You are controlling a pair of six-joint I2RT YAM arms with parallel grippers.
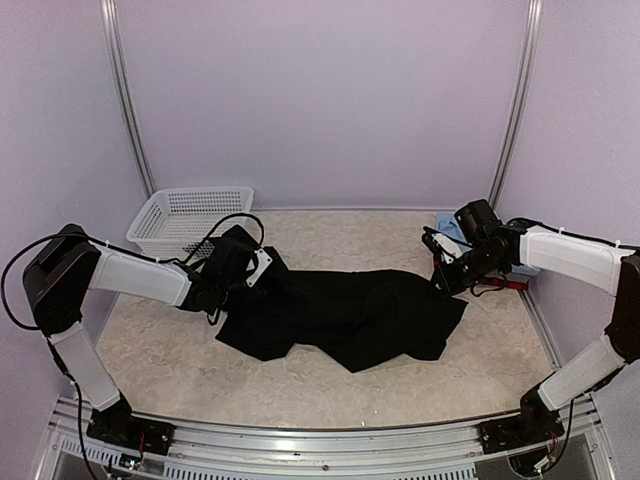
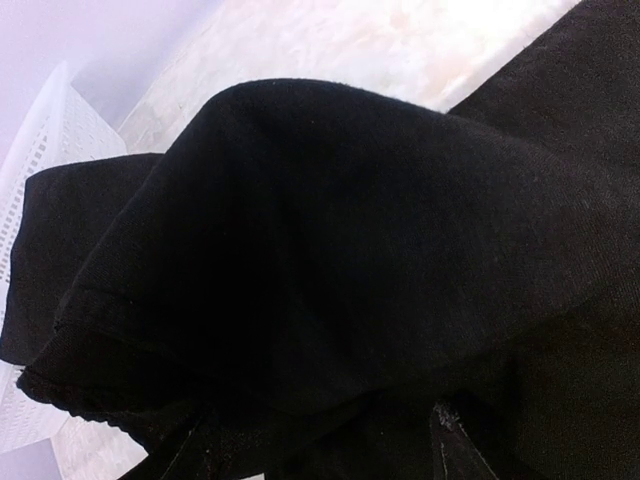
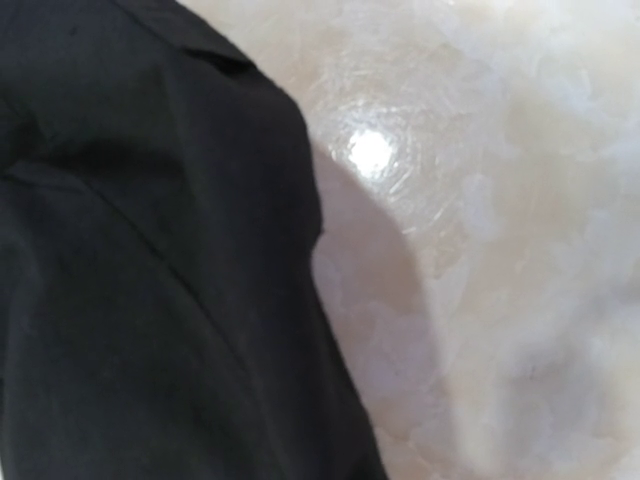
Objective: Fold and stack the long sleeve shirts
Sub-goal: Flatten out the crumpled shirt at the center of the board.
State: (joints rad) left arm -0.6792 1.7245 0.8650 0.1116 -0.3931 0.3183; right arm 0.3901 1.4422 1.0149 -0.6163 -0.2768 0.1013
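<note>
Black shirt (image 1: pixel 350 315) sprawls crumpled across the middle of the table (image 1: pixel 300 385), the biggest thing on it and not yet flattened for folding. A white basket (image 1: pixel 185 215) sits at the back left, just behind the shirt's left end, away from the working area. The left gripper (image 1: pixel 250 278) is down at that left end with cloth heaped over its fingers; I cannot tell whether they grip it. The right gripper (image 1: pixel 442 278) is at the shirt's right edge, fingers closed tight, probably to pinch a hem so both arms can pull the cloth taut, though no pinched cloth shows. A light blue shirt (image 1: pixel 448 225) peeks out behind the right arm, likely set aside for its turn.
</note>
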